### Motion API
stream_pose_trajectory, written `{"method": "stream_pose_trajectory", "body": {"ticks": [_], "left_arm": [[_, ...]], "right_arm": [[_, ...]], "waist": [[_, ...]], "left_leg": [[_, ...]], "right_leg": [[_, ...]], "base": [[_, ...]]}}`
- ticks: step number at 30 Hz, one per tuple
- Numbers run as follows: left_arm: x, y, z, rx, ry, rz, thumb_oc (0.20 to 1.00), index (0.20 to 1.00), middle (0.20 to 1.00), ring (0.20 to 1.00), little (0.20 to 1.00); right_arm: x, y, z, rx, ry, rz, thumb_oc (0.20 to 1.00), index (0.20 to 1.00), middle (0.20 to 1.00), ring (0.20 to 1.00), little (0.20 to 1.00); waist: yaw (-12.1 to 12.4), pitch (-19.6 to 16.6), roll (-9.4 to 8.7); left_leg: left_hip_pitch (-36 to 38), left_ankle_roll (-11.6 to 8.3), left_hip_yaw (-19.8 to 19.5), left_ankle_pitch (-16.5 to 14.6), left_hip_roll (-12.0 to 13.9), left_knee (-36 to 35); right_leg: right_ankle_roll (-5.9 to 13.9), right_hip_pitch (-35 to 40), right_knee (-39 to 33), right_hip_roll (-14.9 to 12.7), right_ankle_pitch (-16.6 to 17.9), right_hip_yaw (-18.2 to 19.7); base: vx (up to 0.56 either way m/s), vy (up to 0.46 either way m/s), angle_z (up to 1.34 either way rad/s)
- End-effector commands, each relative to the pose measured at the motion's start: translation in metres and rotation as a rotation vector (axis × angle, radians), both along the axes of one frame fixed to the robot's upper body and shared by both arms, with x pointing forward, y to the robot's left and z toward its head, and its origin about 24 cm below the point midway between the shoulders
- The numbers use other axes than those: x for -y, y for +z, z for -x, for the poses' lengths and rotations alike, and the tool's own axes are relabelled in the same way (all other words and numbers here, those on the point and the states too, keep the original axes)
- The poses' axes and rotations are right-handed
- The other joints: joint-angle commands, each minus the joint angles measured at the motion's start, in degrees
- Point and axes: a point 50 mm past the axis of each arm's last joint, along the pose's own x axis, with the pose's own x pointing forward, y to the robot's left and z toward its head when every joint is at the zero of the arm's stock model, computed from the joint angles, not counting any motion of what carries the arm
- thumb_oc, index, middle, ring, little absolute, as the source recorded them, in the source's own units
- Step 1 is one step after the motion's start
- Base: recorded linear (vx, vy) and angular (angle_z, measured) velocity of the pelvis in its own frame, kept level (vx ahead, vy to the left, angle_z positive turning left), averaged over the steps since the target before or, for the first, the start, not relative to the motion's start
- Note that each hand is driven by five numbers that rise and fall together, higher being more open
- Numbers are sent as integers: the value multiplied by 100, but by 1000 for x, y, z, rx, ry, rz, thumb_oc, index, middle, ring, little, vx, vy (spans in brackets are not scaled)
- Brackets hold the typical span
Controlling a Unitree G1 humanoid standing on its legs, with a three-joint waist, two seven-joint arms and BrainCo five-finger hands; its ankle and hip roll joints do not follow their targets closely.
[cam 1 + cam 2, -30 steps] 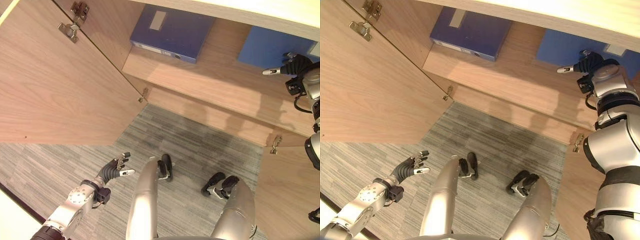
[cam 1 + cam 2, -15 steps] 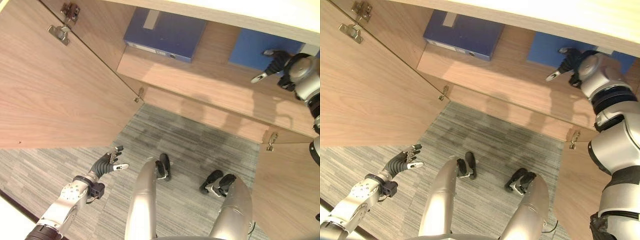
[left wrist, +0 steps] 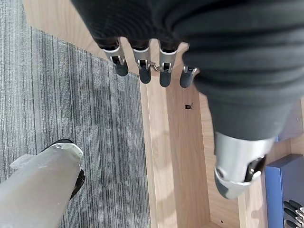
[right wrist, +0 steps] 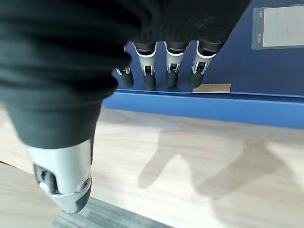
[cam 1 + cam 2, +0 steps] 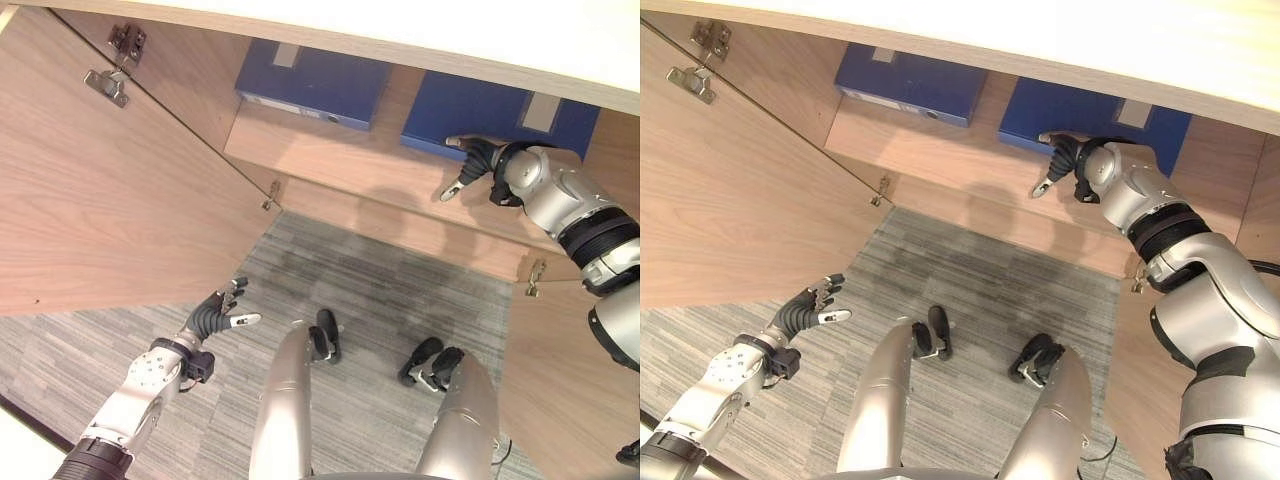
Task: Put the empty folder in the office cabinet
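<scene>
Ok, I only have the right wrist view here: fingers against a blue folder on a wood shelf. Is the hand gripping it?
Observer: No. In the eye views the right hand has straight fingers resting on the folder, which lies flat on the cabinet shelf.
Operator: Is there anything else on that shelf?
Observer: Yes, a second blue folder lies flat further to the robot's left, apart from the first.
Operator: And the left hand?
Observer: The left hand hangs low over the grey carpet, fingers relaxed, holding nothing.
Operator: Is the cabinet door open?
Observer: Yes, the left door is swung wide open.
</scene>
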Motion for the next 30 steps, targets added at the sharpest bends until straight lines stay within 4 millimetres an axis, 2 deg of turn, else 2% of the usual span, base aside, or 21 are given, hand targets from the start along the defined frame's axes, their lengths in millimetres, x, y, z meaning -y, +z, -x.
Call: {"method": "stream_pose_trajectory", "body": {"ticks": [1,3,10,12,15,16,17,19,21,22,23,24,27,30], "left_arm": [[-5,16,-4,93,22,-10,1000,1000,1000,1000,1000],[-6,15,-4,89,37,-8,1000,1000,1000,1000,1000],[-7,13,-4,84,52,-13,1000,1000,1000,1000,1000],[-8,13,-4,85,56,-14,1000,1000,1000,1000,1000],[-10,11,-3,100,111,16,1000,1000,1000,1000,1000],[-10,10,-4,100,111,16,1000,1000,1000,1000,1000],[-12,9,-3,113,143,18,1000,1000,1000,1000,1000],[-14,8,-2,112,152,7,1000,1000,1000,1000,1000],[-16,6,0,105,160,6,1000,1000,1000,1000,1000],[-15,4,1,102,160,12,1000,1000,1000,1000,1000],[-12,-3,4,91,167,25,1000,1000,1000,1000,1000],[-11,-3,4,101,172,19,1000,1000,1000,1000,1000],[-11,0,1,125,180,13,1000,1000,1000,1000,1000],[-8,2,-1,141,186,27,1000,1000,1000,1000,1000]], "right_arm": [[19,4,-3,46,-102,-33,1000,1000,1000,1000,1000],[27,1,-3,41,-142,-40,1000,1000,1000,1000,1000],[28,-5,-3,49,-159,-51,1000,1000,1000,1000,1000],[29,-2,-2,78,-159,-39,1000,1000,1000,1000,1000],[36,29,2,333,-185,165,1000,1000,1000,1000,1000],[37,28,2,336,-186,168,1000,1000,1000,1000,1000],[42,36,7,439,-208,234,1000,1000,1000,1000,1000],[45,39,9,464,-218,251,1000,1000,1000,1000,1000],[48,52,17,555,-215,237,1000,1000,1000,1000,1000],[49,53,20,593,-211,241,1000,1000,1000,1000,1000],[53,41,28,685,-206,274,1000,1000,1000,1000,1000],[55,46,30,776,-238,226,1000,1000,1000,1000,1000],[44,62,33,925,-230,188,1000,1000,1000,1000,1000],[35,58,32,953,-208,89,1000,1000,1000,1000,1000]], "waist": [[90,130,-17],[108,125,0],[91,109,-3],[77,109,-5],[23,96,-13],[31,97,-13],[-5,93,7],[-4,80,11],[-61,66,8],[-79,59,15],[-120,47,42],[-117,45,58],[-128,69,47],[-138,86,36]], "left_leg": [[109,-386,-241,-13,183,-321],[48,-371,-253,-30,183,-269],[50,-368,-227,-8,172,-350],[55,-372,-227,-4,171,-361],[71,-376,-219,1,175,-404],[78,-376,-215,4,175,-410],[93,-369,-209,-3,174,-440],[103,-365,-215,-4,168,-459],[65,-353,-240,-19,161,-424],[50,-350,-241,-27,164,-403],[15,-338,-233,-41,171,-362],[12,-332,-231,-39,166,-367],[-9,-323,-228,-41,165,-355],[-48,-304,-231,-60,174,-297]], "right_leg": [[585,396,-634,-284,334,230],[580,367,-596,-302,325,238],[606,361,-664,-301,377,213],[612,380,-698,-297,393,198],[638,396,-746,-264,431,195],[639,399,-750,-262,436,198],[642,402,-785,-240,447,209],[638,405,-791,-230,442,210],[618,384,-774,-207,428,226],[613,368,-757,-201,422,239],[598,339,-721,-206,405,252],[596,321,-719,-200,416,265],[578,280,-723,-166,424,310],[549,233,-684,-157,418,359]], "base": [[0,0,0],[0,0,0],[0,0,0],[0,0,0],[0,0,0],[0,0,0],[0,0,0],[0,-6,-3],[-1,-16,-6],[0,0,0],[0,0,0],[0,0,0],[-6,5,-3],[-4,11,-4]]}}
